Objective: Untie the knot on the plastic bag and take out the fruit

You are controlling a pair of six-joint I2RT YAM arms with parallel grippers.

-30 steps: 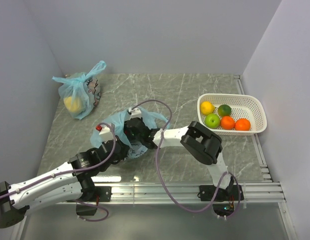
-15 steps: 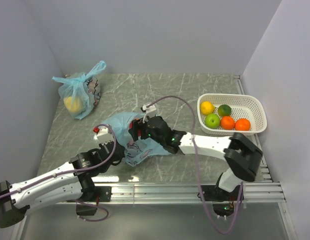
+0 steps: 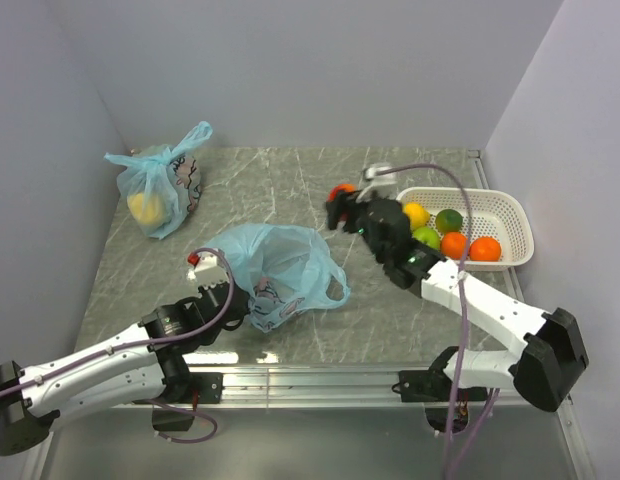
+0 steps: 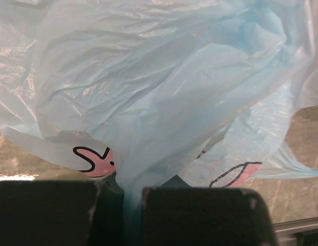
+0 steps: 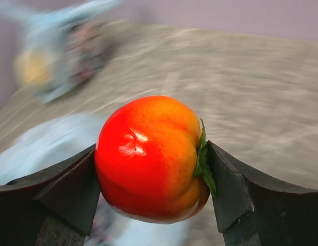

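The light-blue plastic bag [image 3: 280, 268] lies slack and open on the table's middle, its film [image 4: 159, 87] filling the left wrist view. My left gripper [image 3: 218, 290] is shut on a pinch of that film [image 4: 129, 197] at the bag's near-left edge. The knot is out of view. My right gripper [image 3: 342, 208] hangs above the table between the bag and the basket. It is shut on a red fruit [image 3: 341, 190] with a green calyx [image 5: 151, 159], one finger on each side. Five more fruits lie in the white basket [image 3: 512, 213]: yellow [image 3: 415, 214], green [image 3: 424, 241], green-orange [image 3: 449, 219] and two orange [image 3: 455, 245].
A second tied blue bag [image 3: 165, 180] with a yellow lump [image 3: 145, 207] inside stands at the far left by the wall. Walls close the table on the left, back and right. A metal rail [image 3: 390, 378] runs along the near edge.
My right gripper has come out of the bag with the red fruit and swung up and right toward the basket. The bag has slumped open. The left gripper has stayed put.
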